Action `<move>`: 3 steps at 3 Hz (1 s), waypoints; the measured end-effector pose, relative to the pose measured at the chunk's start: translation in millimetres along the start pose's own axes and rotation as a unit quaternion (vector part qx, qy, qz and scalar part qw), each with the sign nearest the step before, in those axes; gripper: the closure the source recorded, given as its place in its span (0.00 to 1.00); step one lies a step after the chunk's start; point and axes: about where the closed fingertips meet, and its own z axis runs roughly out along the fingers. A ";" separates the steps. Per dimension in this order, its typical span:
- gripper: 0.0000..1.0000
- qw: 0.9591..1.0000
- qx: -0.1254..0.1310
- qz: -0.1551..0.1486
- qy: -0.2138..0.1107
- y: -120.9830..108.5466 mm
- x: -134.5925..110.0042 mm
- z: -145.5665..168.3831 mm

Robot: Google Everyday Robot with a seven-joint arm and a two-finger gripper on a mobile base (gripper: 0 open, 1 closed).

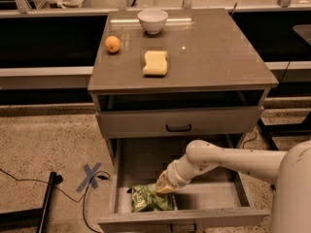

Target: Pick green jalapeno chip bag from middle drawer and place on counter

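Observation:
The green jalapeno chip bag (146, 199) lies crumpled on the floor of the open middle drawer (121, 178), near its front left corner. My white arm reaches in from the right, and the gripper (163, 188) is down inside the drawer, pressed against the bag's upper right edge. The counter (214, 57) is the grey-brown top of the cabinet, above the drawers.
On the counter stand a white bowl (152, 20), an orange fruit (112, 43) and a yellow sponge (155, 62). The upper drawer front with a black handle (178, 127) is closed. A black cable (29, 181) and blue tape cross (90, 176) lie on the speckled floor at left.

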 end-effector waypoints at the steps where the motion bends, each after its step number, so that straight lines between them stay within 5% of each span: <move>1: 0.63 1.000 0.002 -0.001 -0.012 -2.7 -3.9 -5.3; 3: 0.49 1.000 -0.013 0.000 -0.020 -2.2 -6.5 -2.8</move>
